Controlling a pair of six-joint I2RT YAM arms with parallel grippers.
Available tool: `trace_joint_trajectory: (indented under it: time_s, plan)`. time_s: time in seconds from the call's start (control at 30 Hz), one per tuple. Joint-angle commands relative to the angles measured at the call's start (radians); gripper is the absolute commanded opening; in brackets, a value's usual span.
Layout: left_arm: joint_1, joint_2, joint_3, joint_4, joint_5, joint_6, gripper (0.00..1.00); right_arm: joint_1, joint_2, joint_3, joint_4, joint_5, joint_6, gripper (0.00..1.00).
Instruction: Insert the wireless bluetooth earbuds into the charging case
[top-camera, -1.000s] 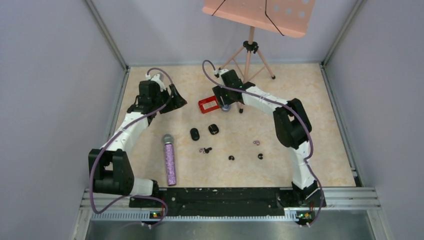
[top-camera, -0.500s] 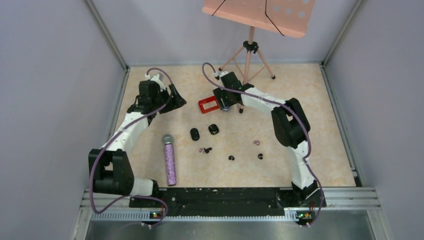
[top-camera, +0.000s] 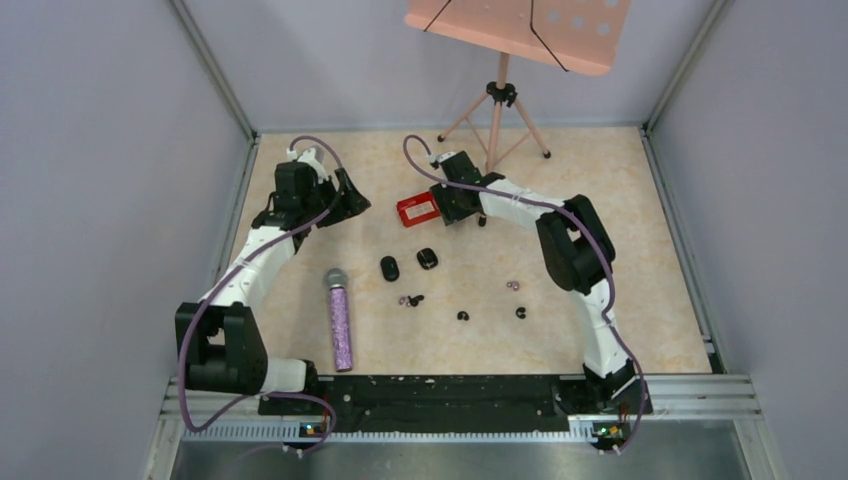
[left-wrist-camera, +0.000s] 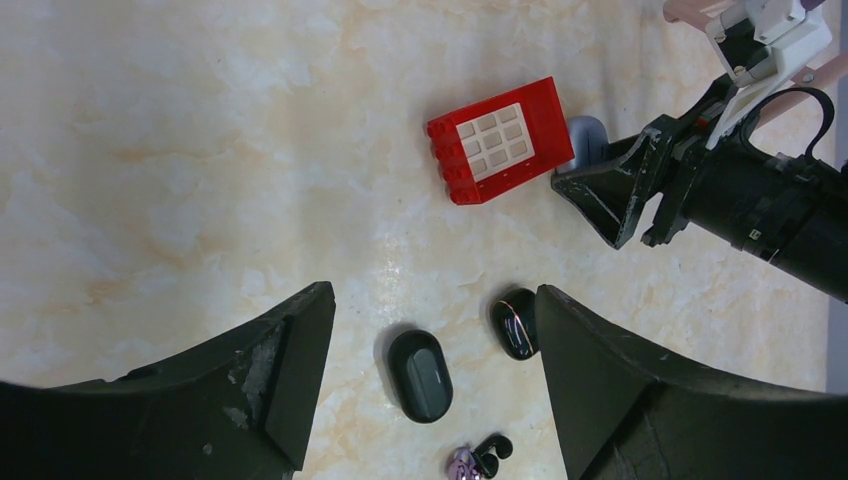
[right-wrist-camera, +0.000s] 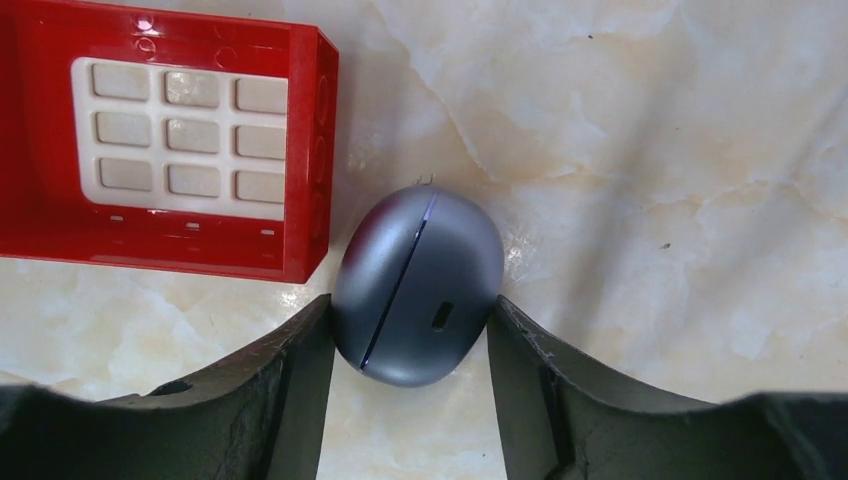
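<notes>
Earbuds (top-camera: 411, 299) are lying mid-table, well apart from right gripper (right-wrist-camera: 408, 305); only its wrist view is showing it clamping a case (right-wrist-camera: 425, 280); left gripper (left-wrist-camera: 435, 292) is gaping.

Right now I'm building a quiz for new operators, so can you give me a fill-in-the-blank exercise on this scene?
The right gripper has its fingers on either side of the grey ___. Beside it lies a ___ brick. The left gripper stands ___, holding nothing. The glittery microphone is ___.
Missing: charging case; red; open; purple.
</notes>
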Motion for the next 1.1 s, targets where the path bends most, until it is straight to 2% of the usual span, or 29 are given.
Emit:
trace_joint_trajectory:
  time_s: [0.0,0.07,0.13,0.2,0.37,0.5,0.6,0.67,0.8,0.9,1.0,1.07]
  plan:
    - [0.004,-0.008,0.003,0.042,0.008,0.01,0.79,0.01,-0.009,-0.031,0.027,0.008,-0.031,0.49]
    - [0.004,-0.002,0.005,0.048,0.021,0.032,0.79,0.01,-0.03,-0.042,0.028,-0.011,-0.051,0.41]
    - [0.004,-0.001,0.004,0.056,0.048,0.063,0.79,0.01,-0.071,-0.059,0.025,-0.046,-0.109,0.28]
    - [0.004,0.001,0.006,0.064,0.085,0.113,0.8,0.01,-0.117,-0.07,0.002,-0.102,-0.158,0.23]
    - [0.001,0.017,0.001,0.112,0.184,0.262,0.8,0.001,-0.251,-0.145,-0.058,-0.255,-0.242,0.22]
    - [-0.004,-0.028,-0.039,0.195,0.377,0.43,0.81,-0.025,-0.389,-0.22,-0.076,-0.483,-0.329,0.21]
    - [-0.027,-0.113,-0.106,0.28,0.518,0.654,0.81,-0.045,-0.468,-0.235,-0.099,-0.673,-0.446,0.22]
    - [-0.066,-0.171,-0.124,0.266,0.595,0.847,0.8,-0.045,-0.5,-0.243,-0.118,-0.738,-0.522,0.21]
    - [-0.178,-0.272,-0.162,0.137,0.638,1.376,0.8,-0.046,-0.502,-0.215,-0.166,-0.792,-0.626,0.22]
    - [-0.239,-0.303,-0.245,0.217,0.626,1.666,0.8,-0.046,-0.485,-0.173,-0.222,-0.839,-0.725,0.22]
    - [-0.257,-0.281,-0.275,0.285,0.651,1.814,0.78,-0.045,-0.478,-0.144,-0.278,-0.885,-0.847,0.22]
    - [-0.259,-0.26,-0.269,0.307,0.69,1.863,0.77,-0.044,-0.487,-0.145,-0.288,-0.899,-0.908,0.22]
